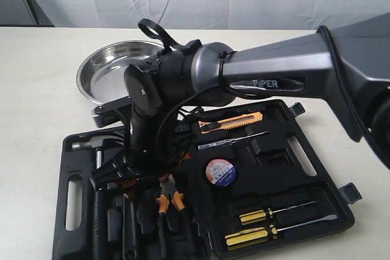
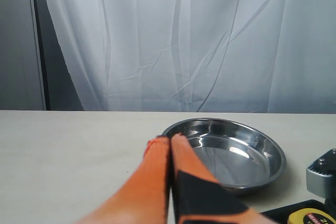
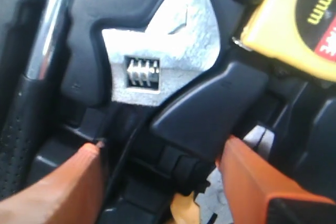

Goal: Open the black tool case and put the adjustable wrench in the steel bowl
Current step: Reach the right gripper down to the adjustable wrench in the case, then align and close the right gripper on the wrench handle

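**Wrench in its recess, right claw spread over it**

On the tabletop [image 1: 36,89] the black tool case [image 1: 304,175] lies open. The right arm [image 1: 286,65], marked "PiPER", reaches into it. The steel bowl [image 1: 97,77] sits near the case. The adjustable wrench [image 3: 163,51] lies in its recess, head pointing away from the right claw [image 3: 160,148], whose fingers are spread astride the handle. A yellow tape measure [image 3: 299,19] beside it reads "mm". The left claw [image 2: 170,142] is pressed together.

Grey arm [image 1: 280,62] marked PiPER has orange fingers [image 3: 68,187].
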Controlling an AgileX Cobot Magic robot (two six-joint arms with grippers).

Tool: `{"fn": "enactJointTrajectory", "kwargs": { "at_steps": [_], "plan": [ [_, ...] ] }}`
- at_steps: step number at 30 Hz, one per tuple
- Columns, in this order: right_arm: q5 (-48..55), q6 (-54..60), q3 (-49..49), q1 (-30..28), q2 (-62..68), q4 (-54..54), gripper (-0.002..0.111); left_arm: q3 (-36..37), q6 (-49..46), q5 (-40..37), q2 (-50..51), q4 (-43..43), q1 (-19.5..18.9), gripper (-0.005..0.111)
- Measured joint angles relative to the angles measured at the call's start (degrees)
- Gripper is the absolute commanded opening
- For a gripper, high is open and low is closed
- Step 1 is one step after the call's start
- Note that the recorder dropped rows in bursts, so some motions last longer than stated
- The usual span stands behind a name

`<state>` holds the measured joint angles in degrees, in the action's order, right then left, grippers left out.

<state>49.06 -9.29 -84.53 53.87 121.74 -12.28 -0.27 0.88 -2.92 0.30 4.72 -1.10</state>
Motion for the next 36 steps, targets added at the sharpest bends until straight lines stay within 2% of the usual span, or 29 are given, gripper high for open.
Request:
{"fn": "enactJointTrajectory", "kwargs": {
  "at_steps": [21,28,31,36],
  "plan": [
    [8.32,0.32,-9.82,0.68,1.74,-4.98,0.060,0.00,0.00,0.00,0.00,0.00,0.00,0.000],
    [5.40,-1.17,-9.82,2.41,3.59,-4.62,0.059,0.00,0.00,0.00,0.00,0.00,0.00,0.000],
    [4.64,-1.39,-9.96,3.05,3.95,-4.26,0.054,0.00,0.00,0.00,0.00,0.00,0.00,0.000],
    [5.06,-2.09,-10.55,3.19,5.07,-2.51,0.038,0.00,0.00,0.00,0.00,0.00,0.00,0.000]
  ]
}}
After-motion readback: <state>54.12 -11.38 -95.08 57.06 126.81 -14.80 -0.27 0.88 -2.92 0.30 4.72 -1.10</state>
